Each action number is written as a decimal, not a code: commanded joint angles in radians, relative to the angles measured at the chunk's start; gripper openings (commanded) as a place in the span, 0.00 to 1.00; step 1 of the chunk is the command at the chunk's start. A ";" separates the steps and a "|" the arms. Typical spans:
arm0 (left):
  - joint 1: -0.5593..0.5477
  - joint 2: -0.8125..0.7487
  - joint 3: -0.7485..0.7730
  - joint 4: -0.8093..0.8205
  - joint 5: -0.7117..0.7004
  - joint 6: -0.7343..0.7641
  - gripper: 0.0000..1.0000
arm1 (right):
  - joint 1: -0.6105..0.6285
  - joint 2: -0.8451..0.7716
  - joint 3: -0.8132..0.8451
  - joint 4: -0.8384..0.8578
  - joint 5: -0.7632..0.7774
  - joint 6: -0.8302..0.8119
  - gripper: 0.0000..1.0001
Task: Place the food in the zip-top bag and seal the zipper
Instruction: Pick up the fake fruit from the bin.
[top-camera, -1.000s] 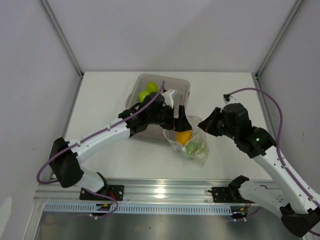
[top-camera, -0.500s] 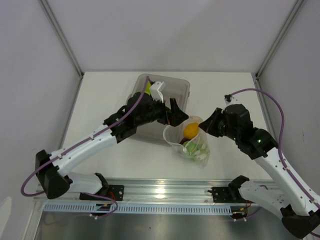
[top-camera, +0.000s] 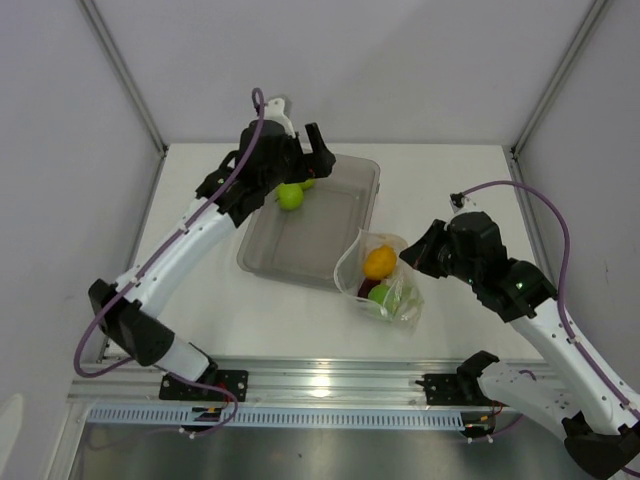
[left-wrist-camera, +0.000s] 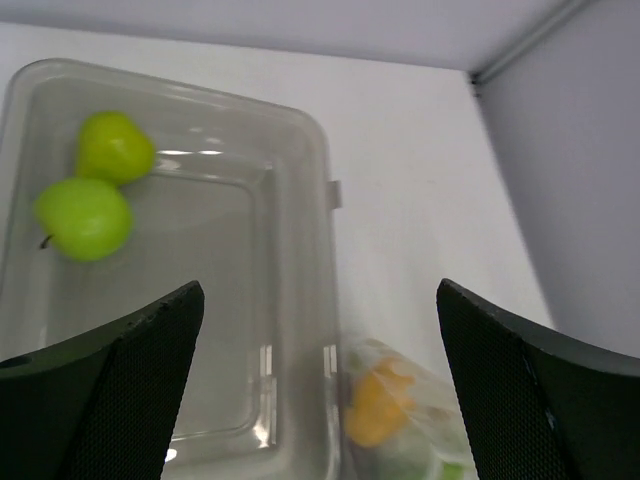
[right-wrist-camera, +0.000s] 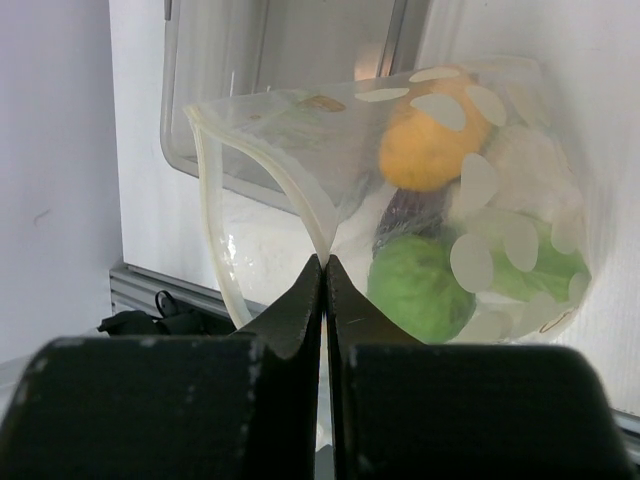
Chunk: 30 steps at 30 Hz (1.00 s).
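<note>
The clear zip-top bag (top-camera: 388, 285) lies open right of the tray, and it also shows in the right wrist view (right-wrist-camera: 470, 200). Inside are the orange fruit (top-camera: 379, 262) (right-wrist-camera: 430, 150), one green fruit (top-camera: 380, 293) (right-wrist-camera: 420, 285), the purple piece (right-wrist-camera: 405, 215) and the white-and-green piece (right-wrist-camera: 540, 260). My right gripper (top-camera: 405, 256) (right-wrist-camera: 325, 262) is shut on the bag's mouth edge, where the zipper (right-wrist-camera: 215, 200) strip loops open. Two green fruits (top-camera: 290, 196) (left-wrist-camera: 85, 218) (left-wrist-camera: 115, 147) lie in the tray's far left corner. My left gripper (top-camera: 315, 150) (left-wrist-camera: 318, 300) is open and empty above the tray's far end.
The grey translucent tray (top-camera: 335, 240) (left-wrist-camera: 325, 190) sits mid-table, its right edge against the bag. White enclosure walls with metal posts stand left, right and behind. The metal rail holding the arm bases runs along the near edge.
My left arm has left the orange fruit in the bag and swung back and up from the bag mouth to above the tray's far end. My right gripper has kept its hold.
</note>
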 joint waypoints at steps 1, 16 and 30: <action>0.014 0.092 0.083 -0.122 -0.190 0.004 1.00 | -0.001 -0.014 0.003 0.004 0.014 0.004 0.00; 0.103 0.460 0.285 -0.051 -0.209 0.317 1.00 | -0.004 0.035 -0.006 0.008 0.008 -0.031 0.00; 0.134 0.730 0.542 -0.093 -0.307 0.503 1.00 | -0.015 0.098 -0.068 0.088 -0.055 -0.051 0.00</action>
